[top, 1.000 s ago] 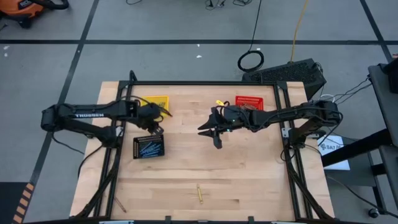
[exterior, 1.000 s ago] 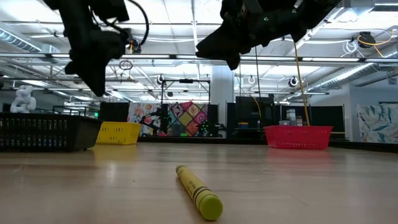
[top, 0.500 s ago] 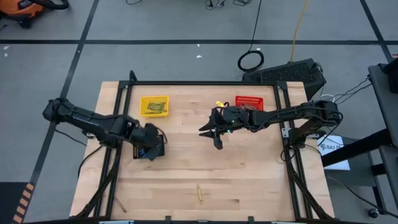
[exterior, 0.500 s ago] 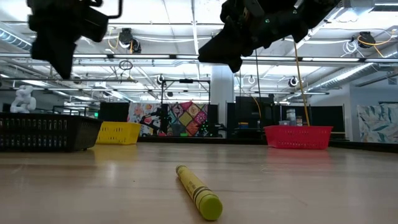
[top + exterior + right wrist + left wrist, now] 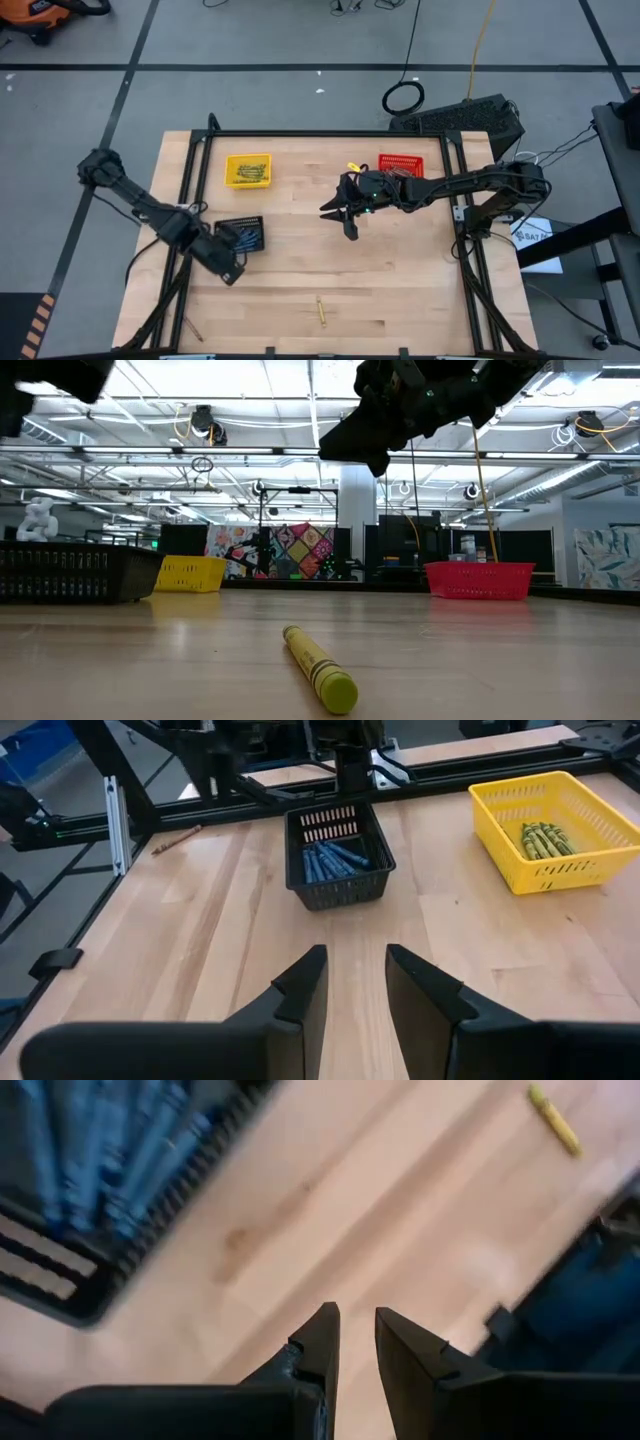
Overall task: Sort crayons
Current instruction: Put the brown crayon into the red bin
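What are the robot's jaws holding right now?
Nothing. The left gripper has a bare gap between its jaws, above the table beside the black basket. The right gripper is empty too, hovering mid-table.

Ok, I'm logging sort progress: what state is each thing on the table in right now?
yellow basket: holds green crayons
black basket: holds blue crayons
red basket: contents not discernible
yellow crayon: loose on the table, unsorted
brown crayon: loose at the table's near left edge
left gripper: slightly open, empty
right gripper: slightly open, empty
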